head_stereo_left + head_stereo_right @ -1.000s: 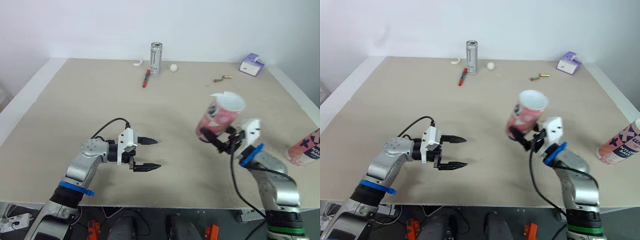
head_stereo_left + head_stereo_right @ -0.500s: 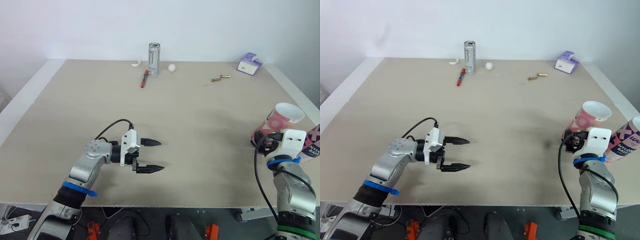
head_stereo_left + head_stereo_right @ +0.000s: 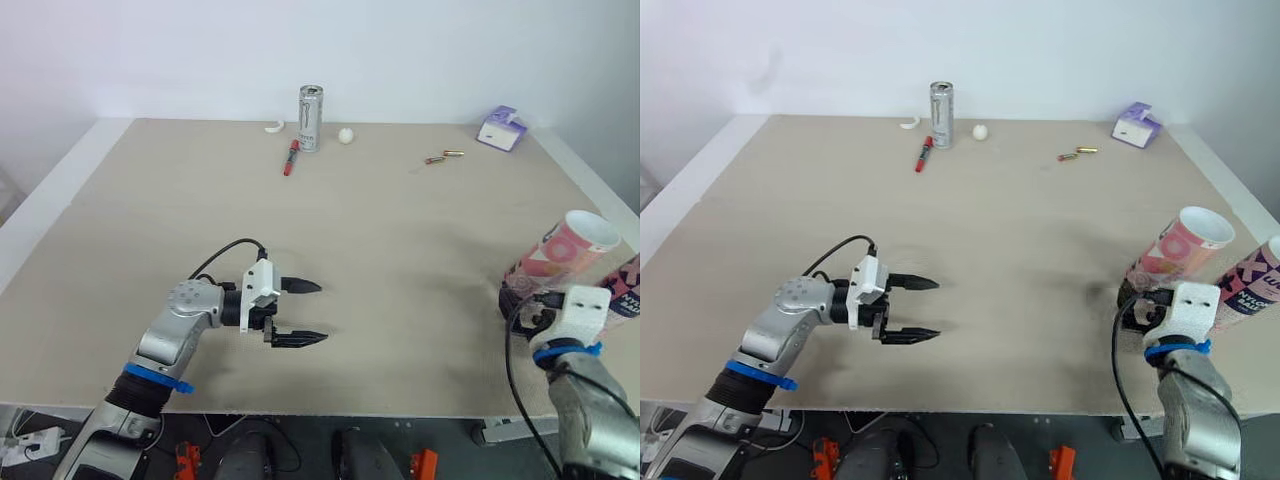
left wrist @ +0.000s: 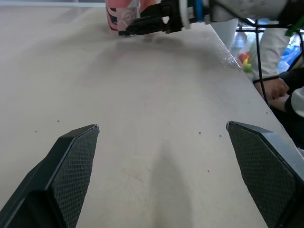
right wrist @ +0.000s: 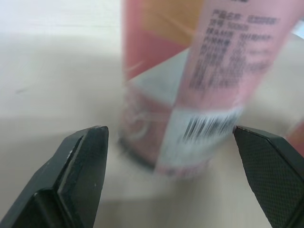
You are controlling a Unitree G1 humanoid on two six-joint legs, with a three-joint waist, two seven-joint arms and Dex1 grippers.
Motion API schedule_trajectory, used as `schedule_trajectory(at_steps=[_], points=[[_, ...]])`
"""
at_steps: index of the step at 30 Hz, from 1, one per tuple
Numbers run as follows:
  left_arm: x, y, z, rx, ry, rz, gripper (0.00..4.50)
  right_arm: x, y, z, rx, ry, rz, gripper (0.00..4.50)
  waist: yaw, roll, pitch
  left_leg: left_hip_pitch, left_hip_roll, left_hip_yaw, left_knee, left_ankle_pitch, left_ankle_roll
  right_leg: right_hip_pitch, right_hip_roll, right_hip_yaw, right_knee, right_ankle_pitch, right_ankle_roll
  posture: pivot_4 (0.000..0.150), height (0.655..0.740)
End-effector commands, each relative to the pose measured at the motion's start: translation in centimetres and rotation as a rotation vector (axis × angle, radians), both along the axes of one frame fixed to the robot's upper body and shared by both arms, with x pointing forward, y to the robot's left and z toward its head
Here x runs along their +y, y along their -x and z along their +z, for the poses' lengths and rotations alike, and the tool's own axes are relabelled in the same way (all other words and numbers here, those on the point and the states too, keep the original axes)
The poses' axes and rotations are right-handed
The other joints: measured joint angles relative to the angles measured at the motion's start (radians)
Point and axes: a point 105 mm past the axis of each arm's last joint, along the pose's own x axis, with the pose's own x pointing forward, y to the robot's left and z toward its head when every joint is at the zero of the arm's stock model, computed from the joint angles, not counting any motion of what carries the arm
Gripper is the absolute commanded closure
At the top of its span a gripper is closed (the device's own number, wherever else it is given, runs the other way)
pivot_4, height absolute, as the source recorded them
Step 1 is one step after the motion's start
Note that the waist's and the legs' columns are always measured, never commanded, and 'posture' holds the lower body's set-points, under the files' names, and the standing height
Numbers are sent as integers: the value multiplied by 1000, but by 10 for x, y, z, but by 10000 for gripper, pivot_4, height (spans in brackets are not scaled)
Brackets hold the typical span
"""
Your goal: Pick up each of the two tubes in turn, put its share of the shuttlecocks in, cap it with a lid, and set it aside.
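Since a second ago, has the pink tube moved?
Yes. The tube has gone right, farther from the can at the back. It is now near the right edge of the table, beside the second tube.

The beige table (image 3: 400, 230) carries, along the top of the frame, a white curved scrap (image 3: 274, 126), a silver drink can (image 3: 311, 118), a red marker (image 3: 291, 157) and a small white ball (image 3: 346, 135). Upper right lie two batteries (image 3: 443, 156) and a purple tissue pack (image 3: 500, 130). At the right edge stands a tilted pink tube (image 3: 565, 250), with a second pink tube (image 3: 628, 285) just beside it.
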Motion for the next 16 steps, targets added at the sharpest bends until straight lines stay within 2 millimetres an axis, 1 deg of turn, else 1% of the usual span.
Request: schedule_trajectory(at_steps=[1, 4, 6, 8, 9, 11, 12, 14, 16], points=[[1, -3, 10, -29, 15, 13, 0, 9, 12, 29, -80, 25, 30, 265, 0, 0, 0, 0, 0, 0, 0, 0, 0, 0, 0, 0, 0, 0, 0, 1500, 7400], [9, -9, 9, -30, -1, 68, 0, 33, 28, 39, -91, 79, 244, 265, 0, 0, 0, 0, 0, 1, 0, 0, 0, 0, 0, 0, 0, 0, 0, 1500, 7400], [13, -12, 8, -31, -15, 92, 0, 45, 34, 43, -97, 105, 379, 265, -1, 0, 0, 0, 0, 0, 0, 0, 0, 0, 0, -1, 0, 0, 0, 1500, 7400], [20, -17, 7, -41, -35, 122, 0, 67, 38, 43, -91, 162, 595, 265, -2, 0, 0, 1, 0, 1, 1, 0, 0, 0, 0, -1, 0, 0, 0, 1500, 7400], [26, -20, 5, -42, -52, 140, 0, 83, 37, 44, -91, 191, 743, 265, -2, 0, 0, 2, 0, 2, 1, 0, 0, 0, -1, -1, 0, 1, 0, 1500, 7400], [35, -24, 4, -48, -73, 166, 0, 102, 33, 42, -89, 239, 932, 265, -6, -1, 1, 4, 0, 3, 1, 0, 0, 1, -1, 0, 0, 1, 0, 1500, 7400], [38, -26, 4, -58, -81, 174, 0, 108, 31, 41, -86, 248, 997, 265, -5, -4, 2, 5, 0, 3, 1, 0, 0, 1, 0, 0, 0, 2, -1, 1500, 7400], [45, -29, 4, -65, -90, 194, 0, 117, 25, 39, -87, 259, 1095, 265, -1, -4, 2, 7, 2, 1, 1, 0, 1, 3, 0, -4, 0, 2, -2, 1500, 7400], [51, -32, 5, -68, -98, 216, 0, 122, 18, 38, -88, 244, 1145, 265, 0, -4, 2, 7, 2, 1, 0, 0, 0, 2, 0, -4, 0, 3, -3, 1500, 7400]])
